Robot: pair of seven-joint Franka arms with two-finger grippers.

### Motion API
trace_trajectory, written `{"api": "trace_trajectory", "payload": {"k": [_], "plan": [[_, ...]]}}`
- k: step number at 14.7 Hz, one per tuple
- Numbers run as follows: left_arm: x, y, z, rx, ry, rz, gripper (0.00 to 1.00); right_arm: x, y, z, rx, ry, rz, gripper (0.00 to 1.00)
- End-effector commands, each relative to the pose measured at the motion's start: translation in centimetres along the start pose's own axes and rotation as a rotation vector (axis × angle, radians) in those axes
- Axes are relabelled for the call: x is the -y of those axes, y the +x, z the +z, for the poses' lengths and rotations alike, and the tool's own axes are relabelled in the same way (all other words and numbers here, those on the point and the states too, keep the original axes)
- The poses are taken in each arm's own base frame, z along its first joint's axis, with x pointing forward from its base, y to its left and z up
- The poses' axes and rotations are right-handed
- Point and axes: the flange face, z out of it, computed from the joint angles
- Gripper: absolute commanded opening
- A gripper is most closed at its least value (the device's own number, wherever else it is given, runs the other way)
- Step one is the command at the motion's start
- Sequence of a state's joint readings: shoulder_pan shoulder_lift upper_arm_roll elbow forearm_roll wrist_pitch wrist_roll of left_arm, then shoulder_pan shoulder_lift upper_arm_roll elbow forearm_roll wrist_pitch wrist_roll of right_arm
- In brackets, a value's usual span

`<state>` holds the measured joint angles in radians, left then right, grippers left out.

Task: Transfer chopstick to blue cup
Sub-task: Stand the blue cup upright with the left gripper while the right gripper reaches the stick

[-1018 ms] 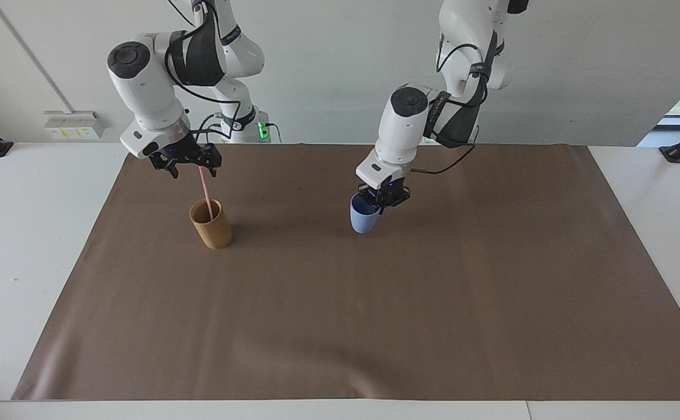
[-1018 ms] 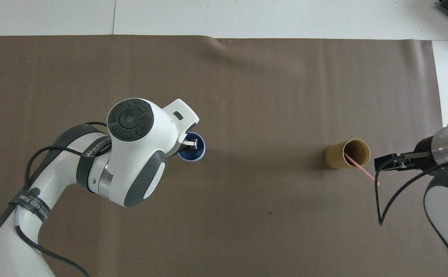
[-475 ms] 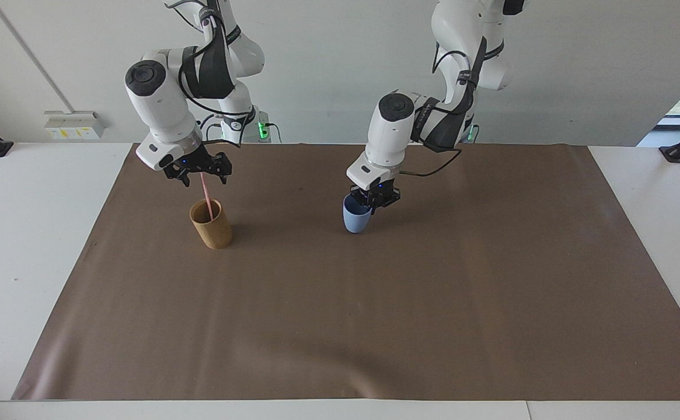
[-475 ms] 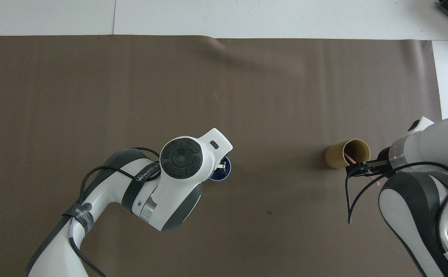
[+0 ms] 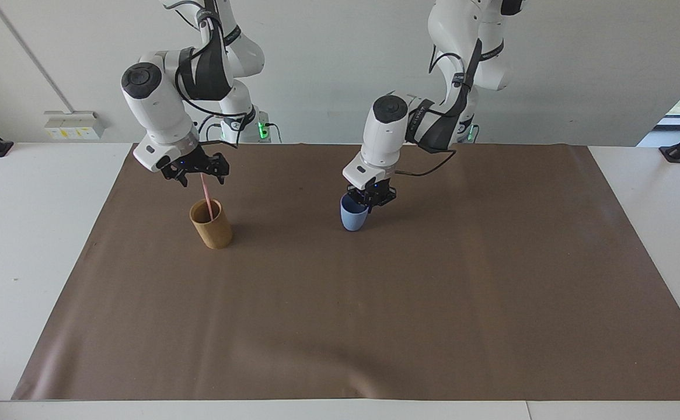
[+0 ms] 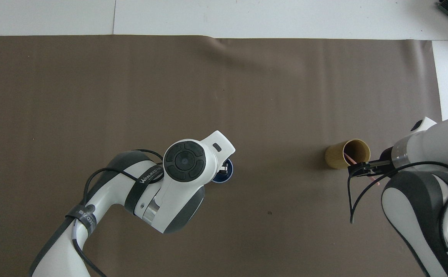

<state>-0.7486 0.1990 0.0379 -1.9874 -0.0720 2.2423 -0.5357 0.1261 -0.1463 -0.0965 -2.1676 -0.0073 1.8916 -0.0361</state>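
Observation:
The pale pink chopstick (image 5: pixel 206 195) leans in a tan cylindrical cup (image 5: pixel 214 230) toward the right arm's end of the mat; in the overhead view the tan cup (image 6: pixel 337 157) shows the chopstick (image 6: pixel 348 157) inside. My right gripper (image 5: pixel 199 177) hangs open over that cup, a finger on each side of the stick's top, not closed on it. The light blue cup (image 5: pixel 351 220) is mid-table with its base at the mat. My left gripper (image 5: pixel 369 201) is shut on its rim, one finger inside. From overhead, the left arm hides most of the blue cup (image 6: pixel 224 178).
A brown mat (image 5: pixel 375 321) covers most of the white table (image 5: pixel 24 233). Only the two cups stand on it. The two cups are about a forearm's length apart.
My left gripper has carried the blue cup toward the tan cup and a little nearer to the robots. My right gripper has swung in over the tan cup, around the chopstick's top.

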Motion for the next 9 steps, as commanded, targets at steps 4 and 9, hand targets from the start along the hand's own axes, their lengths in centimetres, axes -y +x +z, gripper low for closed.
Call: {"api": "trace_trajectory", "payload": {"k": [4, 9], "plan": [[-1.0, 0.4, -2.2, -0.041, -0.032, 0.004, 1.0, -0.3, -0.4, 0.1, -0.011, 0.021, -0.017, 1.0], [3.0, 2.4, -10.2, -0.121, -0.078, -0.059, 1.0, -0.3, -0.4, 0.1, -0.011, 0.021, -0.018, 0.92]]}}
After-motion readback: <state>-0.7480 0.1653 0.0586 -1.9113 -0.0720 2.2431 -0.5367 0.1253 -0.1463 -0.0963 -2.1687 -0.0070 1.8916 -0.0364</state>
